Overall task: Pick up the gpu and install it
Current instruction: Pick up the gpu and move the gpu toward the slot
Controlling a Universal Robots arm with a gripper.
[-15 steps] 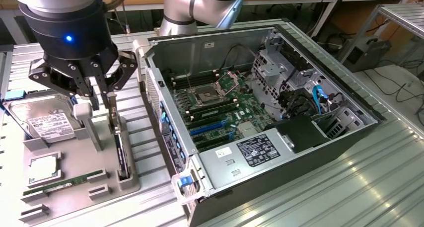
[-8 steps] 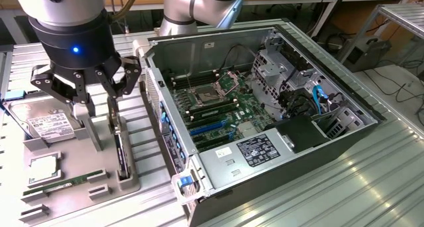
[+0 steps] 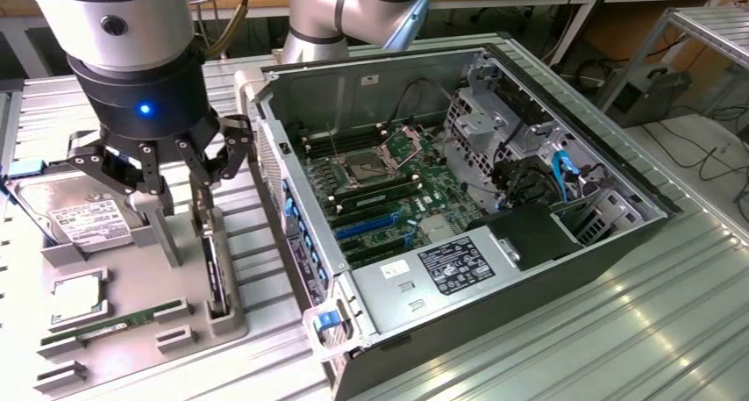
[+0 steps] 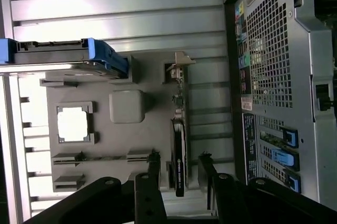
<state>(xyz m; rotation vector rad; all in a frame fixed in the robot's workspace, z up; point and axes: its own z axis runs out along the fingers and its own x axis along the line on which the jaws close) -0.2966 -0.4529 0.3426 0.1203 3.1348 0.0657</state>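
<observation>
Gripper point(image 3: 175, 180) part open, hovering over gpu point(image 3: 212, 265) standing on edge in grey tray point(image 3: 135, 287); fingers point(image 4: 150, 192) flank card, apart from it. Computer case point(image 3: 351, 89) at three o'clock of tray, exterior view.

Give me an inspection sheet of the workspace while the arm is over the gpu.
Surface: ribbed metal table carrying a grey holder tray.
Job's things: gpu stands on edge in its tray slot; open computer case beside the tray.
Clutter: hard drive, processor, memory stick in the tray.
Grippers: gripper open, straddling the gpu, gaps either side.
Cables: blue cable, black leads inside the case.
Surroundings: floor cables.
</observation>
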